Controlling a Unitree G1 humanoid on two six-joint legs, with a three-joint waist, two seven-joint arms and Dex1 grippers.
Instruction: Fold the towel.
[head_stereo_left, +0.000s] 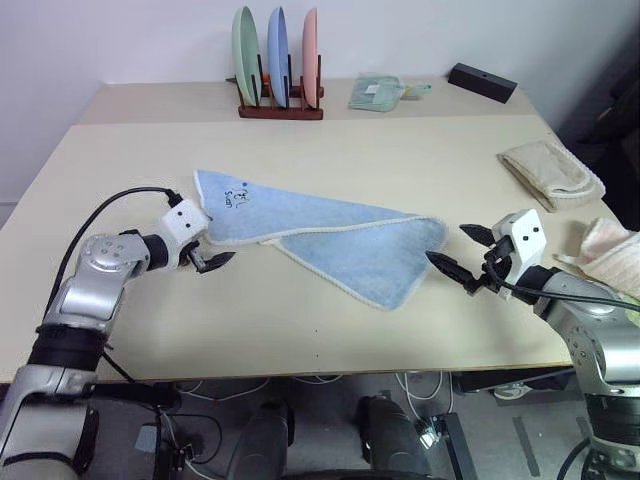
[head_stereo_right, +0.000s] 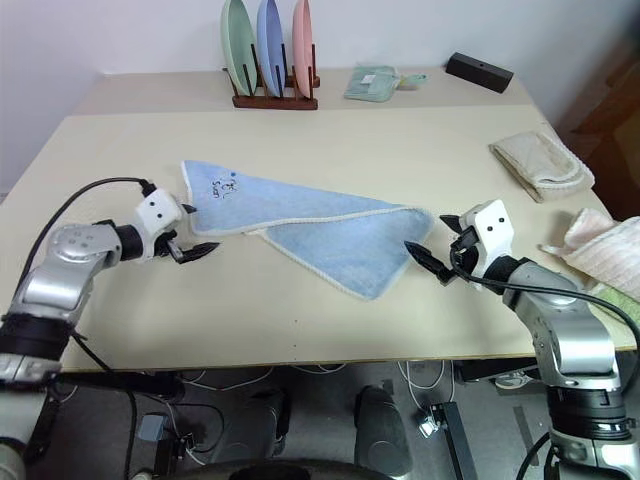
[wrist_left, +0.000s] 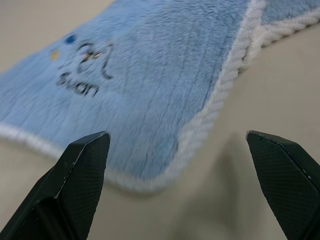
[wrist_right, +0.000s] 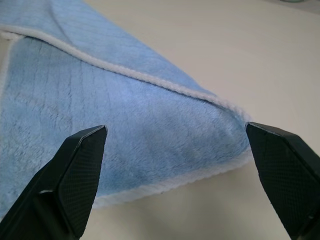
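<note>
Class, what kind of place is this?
Probably a robot test lab staged as a household tabletop: a blue towel between two grippers, a plate rack, and loose cables below.

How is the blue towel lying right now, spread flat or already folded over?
Folded over once, unevenly: the light blue towel lies in two overlapping layers, a whitish stitched edge running diagonally across the lower layer.

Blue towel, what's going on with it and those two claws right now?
Left gripper open, right gripper open, both empty. Towel flat on table, partly folded, one gripper at each end. Nothing in the way.
</note>
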